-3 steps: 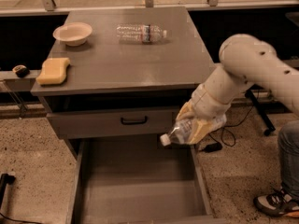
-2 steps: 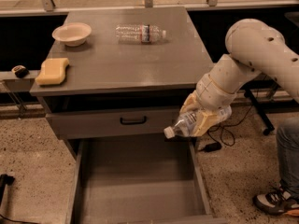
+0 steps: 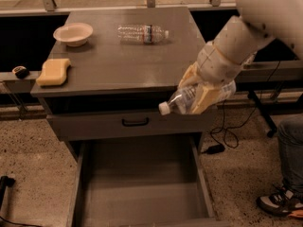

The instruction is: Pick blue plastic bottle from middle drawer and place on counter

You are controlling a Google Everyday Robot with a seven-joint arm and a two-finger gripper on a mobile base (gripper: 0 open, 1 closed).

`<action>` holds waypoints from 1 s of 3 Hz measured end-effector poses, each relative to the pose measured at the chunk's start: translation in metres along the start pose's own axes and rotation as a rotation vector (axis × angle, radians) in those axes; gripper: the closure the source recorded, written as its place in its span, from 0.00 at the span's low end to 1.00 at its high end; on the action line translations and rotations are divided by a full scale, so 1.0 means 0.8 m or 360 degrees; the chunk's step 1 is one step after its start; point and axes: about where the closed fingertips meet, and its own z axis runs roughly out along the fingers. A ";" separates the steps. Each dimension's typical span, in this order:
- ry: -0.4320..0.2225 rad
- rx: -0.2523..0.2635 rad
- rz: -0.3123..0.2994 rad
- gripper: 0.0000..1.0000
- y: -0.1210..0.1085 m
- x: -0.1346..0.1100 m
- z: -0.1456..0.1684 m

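My gripper (image 3: 201, 92) is shut on the blue plastic bottle (image 3: 182, 100), a small clear bottle with a white cap. It holds the bottle on its side, cap pointing left, in the air at the counter's front right corner, just above the counter's top level. The middle drawer (image 3: 142, 183) is pulled open below, its flat grey floor bare. The counter (image 3: 118, 60) is the broad grey cabinet top behind and left of the gripper.
On the counter lie a clear bottle with a dark label band (image 3: 143, 33), a white bowl (image 3: 73, 34) and a yellow sponge (image 3: 53, 72). The shut drawer front with a black handle (image 3: 135, 122) is above the open drawer. A person's leg and shoe (image 3: 284, 193) are at the right.
The gripper has lifted the bottle up and slightly right, from beside the drawer front to near the counter's front right corner.
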 end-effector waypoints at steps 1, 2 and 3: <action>0.0032 0.0074 0.0097 1.00 -0.052 -0.028 -0.052; -0.0126 0.0193 0.0181 1.00 -0.127 -0.050 -0.067; -0.0248 0.0307 0.0300 1.00 -0.195 -0.047 -0.040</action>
